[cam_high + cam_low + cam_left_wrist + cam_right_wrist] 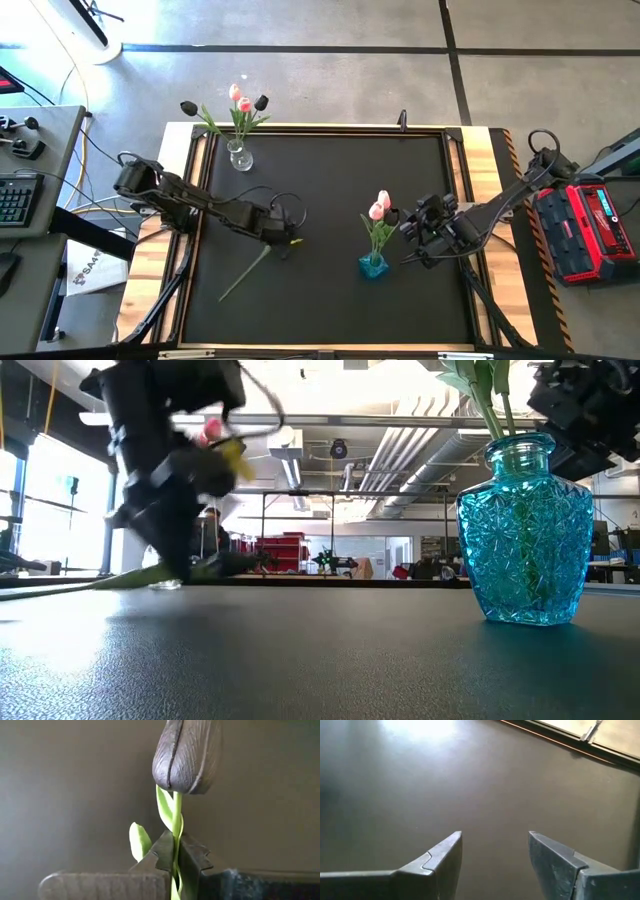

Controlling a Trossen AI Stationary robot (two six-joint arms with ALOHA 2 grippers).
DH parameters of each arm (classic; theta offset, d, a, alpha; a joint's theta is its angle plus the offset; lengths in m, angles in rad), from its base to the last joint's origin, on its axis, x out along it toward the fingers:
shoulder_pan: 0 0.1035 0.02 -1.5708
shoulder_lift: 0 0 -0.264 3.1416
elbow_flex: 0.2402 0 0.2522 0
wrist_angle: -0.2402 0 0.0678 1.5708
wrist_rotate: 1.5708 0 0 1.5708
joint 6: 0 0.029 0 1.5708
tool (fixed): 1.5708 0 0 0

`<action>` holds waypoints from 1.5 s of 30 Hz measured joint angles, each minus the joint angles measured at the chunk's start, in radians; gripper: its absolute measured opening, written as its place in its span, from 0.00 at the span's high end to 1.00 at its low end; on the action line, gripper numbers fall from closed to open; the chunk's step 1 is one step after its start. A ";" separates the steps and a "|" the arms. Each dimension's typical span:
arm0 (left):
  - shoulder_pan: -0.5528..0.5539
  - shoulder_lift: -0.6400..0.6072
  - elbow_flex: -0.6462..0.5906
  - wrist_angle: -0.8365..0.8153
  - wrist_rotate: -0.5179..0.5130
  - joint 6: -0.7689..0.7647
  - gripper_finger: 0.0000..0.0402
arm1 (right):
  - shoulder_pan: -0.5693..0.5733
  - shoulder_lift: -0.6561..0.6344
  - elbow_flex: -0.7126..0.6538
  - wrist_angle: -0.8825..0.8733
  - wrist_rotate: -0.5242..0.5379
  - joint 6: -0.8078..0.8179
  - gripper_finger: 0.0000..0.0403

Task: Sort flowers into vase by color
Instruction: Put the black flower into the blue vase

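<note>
The dark surface is bare across its middle and along the near edge, framed by a wooden rim. The left gripper sits left of centre, its fingers pinched tight on the green stem of a dark tulip, just below the head; the stem trails back over the mat. The right gripper hovers just beside the blue vase, fingers spread wide over bare mat. The blue vase holds pink tulips. A clear vase near the far left corner holds pink and dark tulips.
</note>
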 joint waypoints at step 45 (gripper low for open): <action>-0.056 0.005 0.175 1.579 0.199 1.135 1.00 | -0.033 0.087 0.000 -0.173 -0.136 0.183 0.47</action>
